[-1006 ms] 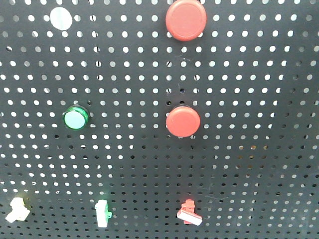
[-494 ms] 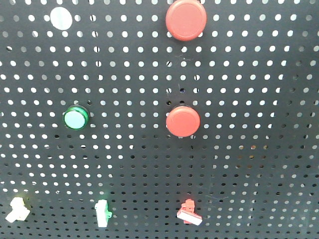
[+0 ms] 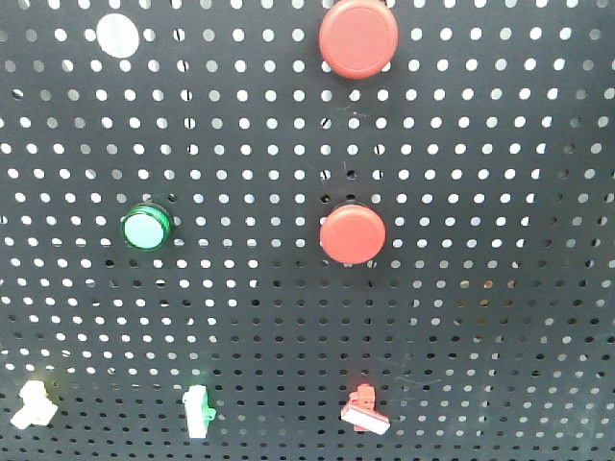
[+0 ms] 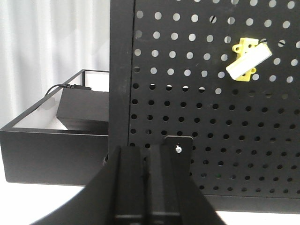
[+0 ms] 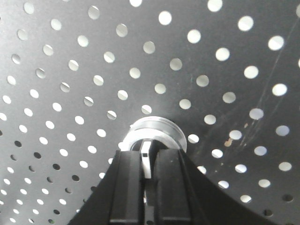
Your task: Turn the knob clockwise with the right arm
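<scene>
Black-fingered at the right gripper (image 5: 147, 161), pinched narrow on the thin tab of the silver knob (image 5: 153, 132), mounted in the pegboard (image 5: 225, 56) just behind. Could slip off that tab if twisted off-axis or held too lightly, leaving it unturned.

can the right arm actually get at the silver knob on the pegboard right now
Likely yes. In the right wrist view the right pincer sits at the round silver metal knob on the black perforated panel, its fingers flanking the knob's white centre bar, with nothing between.
</scene>
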Available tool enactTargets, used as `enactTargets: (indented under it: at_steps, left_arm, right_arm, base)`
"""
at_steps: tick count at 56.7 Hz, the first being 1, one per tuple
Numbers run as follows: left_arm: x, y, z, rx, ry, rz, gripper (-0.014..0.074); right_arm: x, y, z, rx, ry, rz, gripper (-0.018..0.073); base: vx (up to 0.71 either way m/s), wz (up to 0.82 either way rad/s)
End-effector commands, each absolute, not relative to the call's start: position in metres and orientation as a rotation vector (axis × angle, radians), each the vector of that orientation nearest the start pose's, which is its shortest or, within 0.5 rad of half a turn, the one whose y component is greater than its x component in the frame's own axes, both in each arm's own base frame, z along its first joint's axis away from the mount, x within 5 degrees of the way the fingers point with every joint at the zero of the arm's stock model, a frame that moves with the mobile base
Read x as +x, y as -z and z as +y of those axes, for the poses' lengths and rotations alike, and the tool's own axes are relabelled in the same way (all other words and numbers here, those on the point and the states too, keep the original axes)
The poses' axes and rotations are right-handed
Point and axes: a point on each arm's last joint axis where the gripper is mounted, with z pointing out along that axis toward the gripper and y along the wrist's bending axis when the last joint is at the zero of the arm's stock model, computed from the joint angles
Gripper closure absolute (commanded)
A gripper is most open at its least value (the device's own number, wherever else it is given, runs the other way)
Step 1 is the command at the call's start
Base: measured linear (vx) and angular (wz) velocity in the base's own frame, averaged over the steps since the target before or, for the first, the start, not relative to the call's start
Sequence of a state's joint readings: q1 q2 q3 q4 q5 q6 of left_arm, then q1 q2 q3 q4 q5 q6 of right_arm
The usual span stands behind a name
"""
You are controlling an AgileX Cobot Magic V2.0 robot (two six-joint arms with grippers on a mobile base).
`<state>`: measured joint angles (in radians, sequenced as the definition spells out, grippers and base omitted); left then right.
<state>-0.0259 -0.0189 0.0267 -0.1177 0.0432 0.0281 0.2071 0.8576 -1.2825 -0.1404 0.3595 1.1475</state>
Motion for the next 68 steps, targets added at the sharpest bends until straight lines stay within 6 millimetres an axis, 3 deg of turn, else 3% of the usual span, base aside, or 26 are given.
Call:
enactTargets:
  at_steps: [1,14,25,31,40,46,52,59,64,68]
  left_arm:
    - [0.056,-0.204,-0.001,-0.063,0.101,1.466,0.0603]
    - [0.056,-0.204,-0.001,-0.063,0.101,1.466,0.0603]
    - [0.056,-0.204,-0.001,-0.063,0.101,1.466,0.0603]
    - [0.056,-0.204,-0.001,-0.063,0.101,1.466,0.0603]
    - [0.056,-0.204,-0.001,-0.063,0.101,1.466,0.0603]
    - [0.056,-0.204,-0.001,-0.063,0.101,1.466,0.0603]
    - [0.056,-0.204,-0.001,-0.063,0.101,1.466,0.0603]
    - [0.056,-0.204,-0.001,-0.063,0.101,1.466,0.0603]
    - [0.056,-0.204,-0.001,-0.063,0.101,1.466,0.0603]
    - [0.056,-0.204,-0.001,-0.063,0.101,1.466,0.0603]
  right_arm:
    - [0.145,-0.529,0.026,0.588,-1.003,1.272,0.0533]
    - [0.145,-0.529,0.026,0.583,-0.994,1.273,0.0402]
    - [0.137,-0.530,0.024,0.573,-0.979,1.270,0.0228]
    - [0.125,-0.529,0.021,0.555,-0.919,1.303,0.0152]
    - [0.099,-0.523,0.014,0.514,-0.791,1.405,0.0136]
    - [0.077,-0.516,0.010,0.454,-0.687,1.493,0.0161]
    - [0.053,-0.513,0.004,0.285,-0.503,1.530,0.0232]
    - [0.025,-0.504,-0.001,0.001,-0.223,1.544,0.0419]
    - [0.011,-0.488,-0.003,-0.112,-0.124,1.556,0.0563]
    - [0.005,-0.473,-0.005,-0.132,-0.096,1.559,0.0574]
  base:
    - [0.00,0.00]
    - [0.00,0.00]
    - [0.00,0.00]
    - [0.00,0.00]
    - [0.00,0.00]
    - [0.00,0.00]
    - [0.00,0.00]
    - [0.00,0.00]
    - [0.00,0.00]
    - [0.00,0.00]
